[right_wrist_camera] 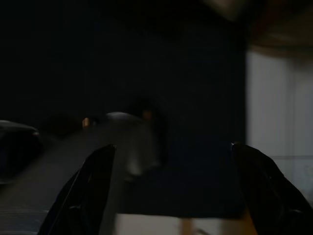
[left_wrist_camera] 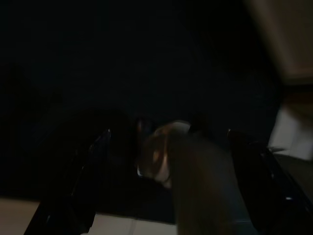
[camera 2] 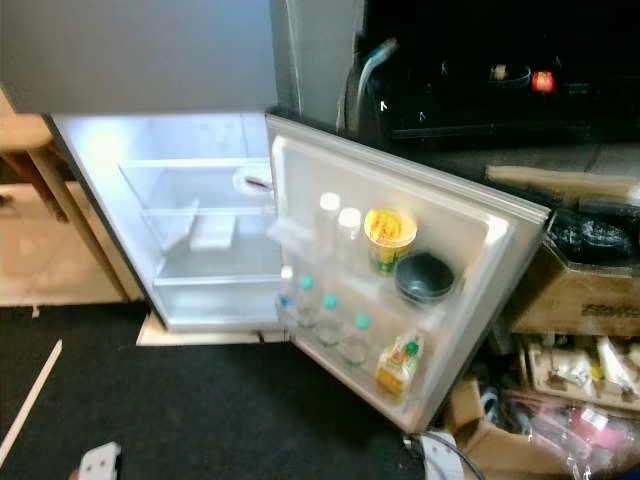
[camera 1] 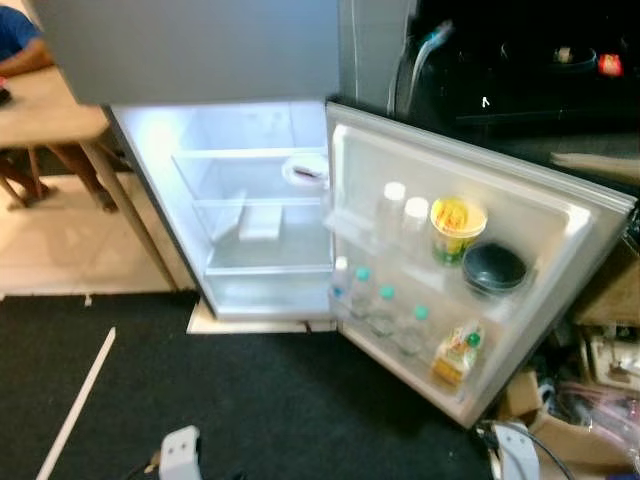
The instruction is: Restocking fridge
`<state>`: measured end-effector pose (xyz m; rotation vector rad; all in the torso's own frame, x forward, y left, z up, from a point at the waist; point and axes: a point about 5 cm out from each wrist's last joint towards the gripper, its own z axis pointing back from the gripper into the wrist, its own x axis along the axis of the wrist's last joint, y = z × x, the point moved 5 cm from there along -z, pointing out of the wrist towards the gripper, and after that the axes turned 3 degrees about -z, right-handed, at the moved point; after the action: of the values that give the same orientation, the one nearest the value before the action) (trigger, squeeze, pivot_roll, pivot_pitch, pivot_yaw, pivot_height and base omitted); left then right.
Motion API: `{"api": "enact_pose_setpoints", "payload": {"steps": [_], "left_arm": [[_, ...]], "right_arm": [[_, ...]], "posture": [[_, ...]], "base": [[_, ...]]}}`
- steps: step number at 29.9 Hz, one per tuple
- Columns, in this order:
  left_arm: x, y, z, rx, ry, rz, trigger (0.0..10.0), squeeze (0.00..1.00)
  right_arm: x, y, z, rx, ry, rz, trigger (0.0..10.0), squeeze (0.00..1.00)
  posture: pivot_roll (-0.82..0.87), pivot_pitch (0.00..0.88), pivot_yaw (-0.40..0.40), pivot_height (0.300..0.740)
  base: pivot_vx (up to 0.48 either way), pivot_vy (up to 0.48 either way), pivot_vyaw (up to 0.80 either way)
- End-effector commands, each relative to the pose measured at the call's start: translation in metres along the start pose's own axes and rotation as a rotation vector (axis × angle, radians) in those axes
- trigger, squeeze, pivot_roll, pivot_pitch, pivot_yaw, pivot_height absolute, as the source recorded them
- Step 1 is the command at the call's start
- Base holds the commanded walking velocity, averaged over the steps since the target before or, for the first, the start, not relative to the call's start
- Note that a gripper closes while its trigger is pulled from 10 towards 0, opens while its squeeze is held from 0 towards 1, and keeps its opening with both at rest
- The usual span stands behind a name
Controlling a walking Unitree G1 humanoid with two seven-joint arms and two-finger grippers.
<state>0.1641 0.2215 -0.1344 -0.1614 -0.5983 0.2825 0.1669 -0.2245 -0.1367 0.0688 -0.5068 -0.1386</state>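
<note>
The small fridge stands open in the middle of the frame, and its door swings out to the right. The door racks look well filled. In the upper rack stand two clear bottles with white caps, a yellow noodle cup and a dark round bowl. In the lower rack is a row of small water bottles with green caps, and next to them, lower right, a yellow juice box. The inside of the fridge looks almost bare. Its shelves are smooth, see-through plastic, lit bright white. Just a small white dish sits on the upper shelf and a pale flat box on the one below. So I think the door part is mostly done, and the inner shelves still need filling. The floor in front is a dark, rough carpet, with pale shiny tiles at the left. A wooden tabletop on slanted legs pokes in at the upper left, and a person's arm in a blue sleeve rests on it. Brown cardboard boxes full of odds and ends pile up at the right. Both arms hang low. In the dark wrist views the left gripper has its two black fingers spread wide with nothing between them, and the right gripper is spread and holds nothing too. No item for the fridge is in either gripper yet.
</note>
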Motion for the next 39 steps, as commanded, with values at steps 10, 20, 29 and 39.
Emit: {"api": "enact_pose_setpoints", "payload": {"steps": [10,20,29,39], "left_arm": [[0.002,0.002,0.000,0.006,0.008,-0.033,10.0,0.00],[0.000,0.000,-0.001,0.010,0.010,-0.023,10.0,0.00],[0.002,-0.002,-0.001,-0.002,0.001,-0.021,10.0,0.00],[0.002,-0.003,-0.001,-0.008,-0.004,-0.021,10.0,0.00]], "right_arm": [[-0.003,0.001,0.000,-0.009,0.003,-0.021,10.0,0.00],[0.017,0.004,-0.002,0.014,-0.070,-0.050,10.0,0.00],[0.043,0.016,-0.003,0.082,-0.145,-0.044,10.0,0.00],[0.031,0.012,-0.002,0.078,-0.116,-0.071,10.0,0.00]], "posture": [[-0.04,0.000,0.005,0.740],[-0.04,0.002,0.006,0.740],[-0.04,0.007,0.002,0.740],[-0.04,0.007,0.002,0.740]], "base": [[0.000,-0.378,0.00],[0.000,0.000,0.00],[0.000,0.000,0.60],[0.000,0.000,0.77]]}}
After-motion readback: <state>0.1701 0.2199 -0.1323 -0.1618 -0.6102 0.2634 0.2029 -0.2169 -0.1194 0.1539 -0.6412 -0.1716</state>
